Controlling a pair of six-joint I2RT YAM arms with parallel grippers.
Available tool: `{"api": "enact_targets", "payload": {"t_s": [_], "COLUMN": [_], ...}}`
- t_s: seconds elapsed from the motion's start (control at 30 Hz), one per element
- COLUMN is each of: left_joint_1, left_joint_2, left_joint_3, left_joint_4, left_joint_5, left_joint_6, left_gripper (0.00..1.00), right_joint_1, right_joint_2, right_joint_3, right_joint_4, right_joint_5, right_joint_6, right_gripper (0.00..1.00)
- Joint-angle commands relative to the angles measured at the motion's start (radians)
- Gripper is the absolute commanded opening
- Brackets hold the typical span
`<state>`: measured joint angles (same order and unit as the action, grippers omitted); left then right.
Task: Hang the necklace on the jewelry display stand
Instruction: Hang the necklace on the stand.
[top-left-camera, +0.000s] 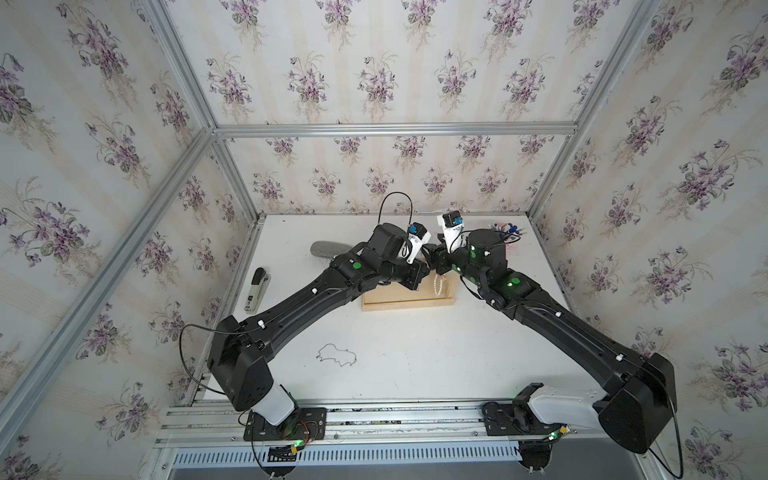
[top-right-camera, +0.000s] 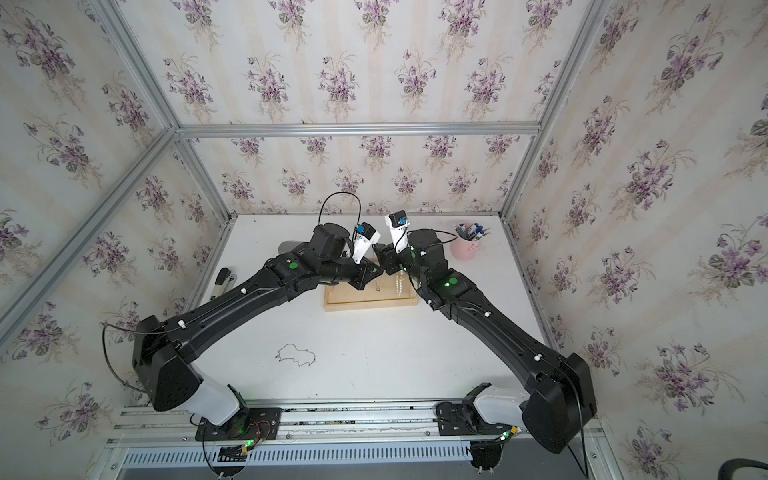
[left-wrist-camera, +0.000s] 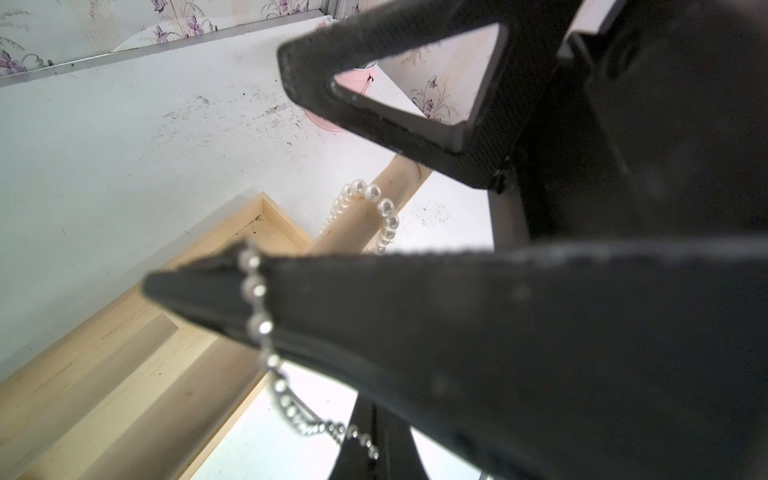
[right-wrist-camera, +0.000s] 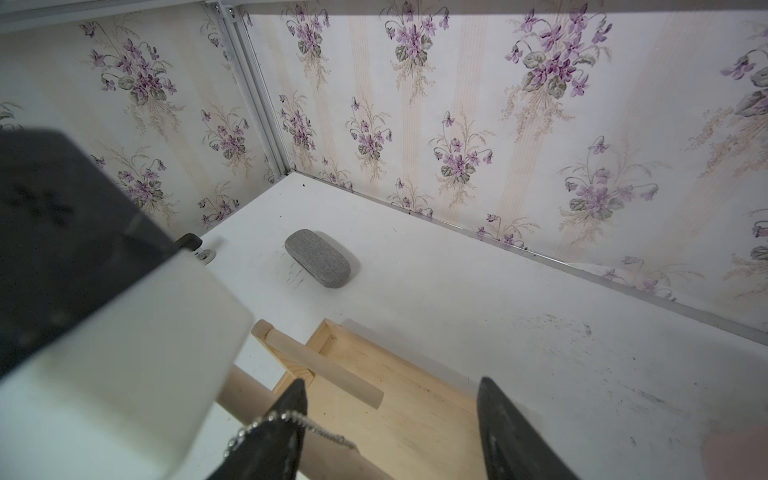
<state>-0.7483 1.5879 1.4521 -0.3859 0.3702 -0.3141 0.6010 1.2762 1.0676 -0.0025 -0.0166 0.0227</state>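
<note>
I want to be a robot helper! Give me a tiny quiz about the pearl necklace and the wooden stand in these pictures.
1. True or false: the right gripper is shut.
2. What does the white pearl necklace loop over? A: the top rail of the light wooden jewelry display stand. B: the grey oval case. C: the pink cup.
3. Fill in: the necklace's thin chain end runs down to the shut ____ gripper.
Key: 1 false, its jaws stand apart. 2 A. 3 left gripper.
</note>
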Motion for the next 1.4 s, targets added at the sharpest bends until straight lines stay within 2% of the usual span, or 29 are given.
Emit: {"api": "enact_targets", "payload": {"t_s": [0.0, 0.3, 0.57, 0.73, 1.37], "left_joint_1": [0.005, 0.045, 0.063, 0.065, 0.087], "left_joint_2": [0.002, -0.005, 0.057, 0.115, 0.133], "left_joint_3": [0.03, 0.068, 0.136, 0.219, 0.208], "left_joint_4": [0.022, -0.016, -0.044, -0.104, -0.099], "left_joint_5": [-0.001, 0.009, 0.047, 0.036, 0.069], "left_joint_6": [-0.006, 0.0, -0.04, -0.059, -0.113], "left_gripper": [0.01, 0.0, 0.0, 0.0, 0.0], "right_joint_1": [0.0, 0.0, 0.0, -0.001, 0.0], "right_joint_2": [-0.011, -0.039, -0.092, -0.133, -0.24], "right_joint_3": [0.0, 0.025, 0.045, 0.015, -0.001], "right_joint_4": [-0.012, -0.138, -0.282, -0.296, -0.324], "right_joint_5": [0.018, 0.082, 0.052, 0.023, 0.083], "right_joint_6": [-0.012, -0.005, 0.003, 0.005, 0.034], "right_gripper": [0.66, 0.69, 0.7, 0.71, 0.74]}}
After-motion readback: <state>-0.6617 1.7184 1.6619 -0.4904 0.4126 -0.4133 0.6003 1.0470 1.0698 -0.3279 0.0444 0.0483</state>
